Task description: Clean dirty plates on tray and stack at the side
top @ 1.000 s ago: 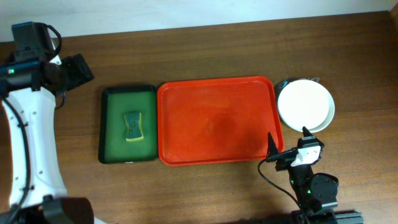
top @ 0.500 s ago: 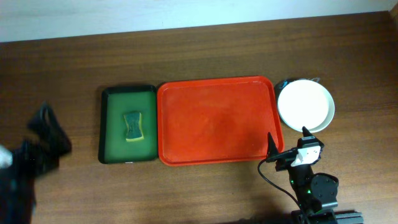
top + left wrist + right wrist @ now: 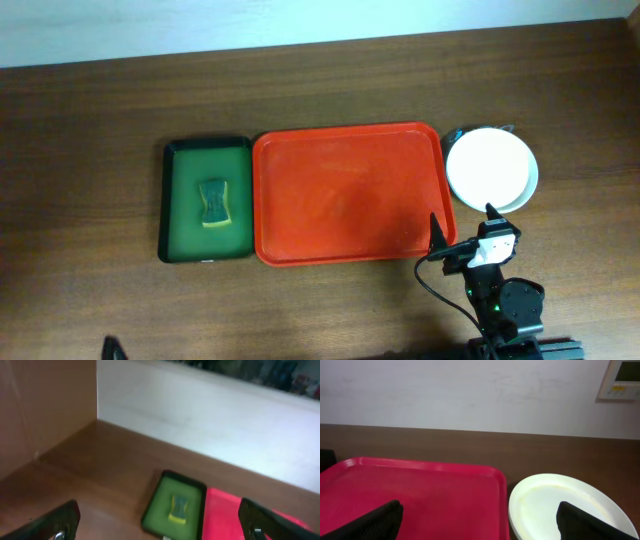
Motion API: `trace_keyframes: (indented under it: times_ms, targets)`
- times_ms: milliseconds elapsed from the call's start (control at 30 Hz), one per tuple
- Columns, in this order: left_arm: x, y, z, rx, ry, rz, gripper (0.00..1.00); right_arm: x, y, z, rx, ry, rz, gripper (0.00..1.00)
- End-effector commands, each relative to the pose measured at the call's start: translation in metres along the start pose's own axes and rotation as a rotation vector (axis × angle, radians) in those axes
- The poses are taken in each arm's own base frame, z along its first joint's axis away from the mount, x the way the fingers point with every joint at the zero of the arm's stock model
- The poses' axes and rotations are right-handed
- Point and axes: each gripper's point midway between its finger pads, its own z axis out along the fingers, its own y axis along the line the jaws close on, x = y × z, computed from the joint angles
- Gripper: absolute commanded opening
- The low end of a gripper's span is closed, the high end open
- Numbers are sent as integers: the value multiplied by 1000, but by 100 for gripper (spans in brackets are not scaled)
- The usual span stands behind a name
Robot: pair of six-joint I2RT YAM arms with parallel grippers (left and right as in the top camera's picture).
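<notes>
The red tray (image 3: 346,193) lies in the middle of the table with nothing on it. The plates (image 3: 490,168) sit stacked on the table just right of the tray, a cream-white one on top and rims of others showing beneath. My right gripper (image 3: 462,228) is open and empty in front of the tray's near right corner. In the right wrist view its open fingers (image 3: 477,515) frame the tray (image 3: 420,490) and the top plate (image 3: 560,505). My left gripper (image 3: 159,512) is open and empty, high above the table, looking towards the tray (image 3: 225,515).
A dark green tray (image 3: 207,198) holding a yellow-green sponge (image 3: 213,203) lies against the red tray's left side; both show in the left wrist view (image 3: 175,505). A white wall runs along the table's far edge (image 3: 470,390).
My left arm has swung from the table's left side down out of the overhead view. The right arm, tray and plates have not moved.
</notes>
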Motion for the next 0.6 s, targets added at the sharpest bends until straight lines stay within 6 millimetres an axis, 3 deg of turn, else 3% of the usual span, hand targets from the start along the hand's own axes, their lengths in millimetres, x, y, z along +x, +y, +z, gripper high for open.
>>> trace_keyframes:
  times_ms: [0,67,200,300,400,567]
  targets:
    - [8,-4,16,53,-118,-31,99,2,0,0,-5,3,-6,98]
    - [0,-15,25,126,-225,-46,99,2,0,0,-5,3,-6,98]
    - [-39,-52,33,353,-550,-61,99,2,0,0,-5,3,-6,98]
    - [-49,-64,44,443,-708,-77,99,2,0,0,-5,4,-6,98]
    - [-29,-67,70,465,-739,-84,99,2,0,0,-5,4,-6,98]
    - [36,-60,130,433,-665,-87,99,2,0,0,-5,4,-6,98]
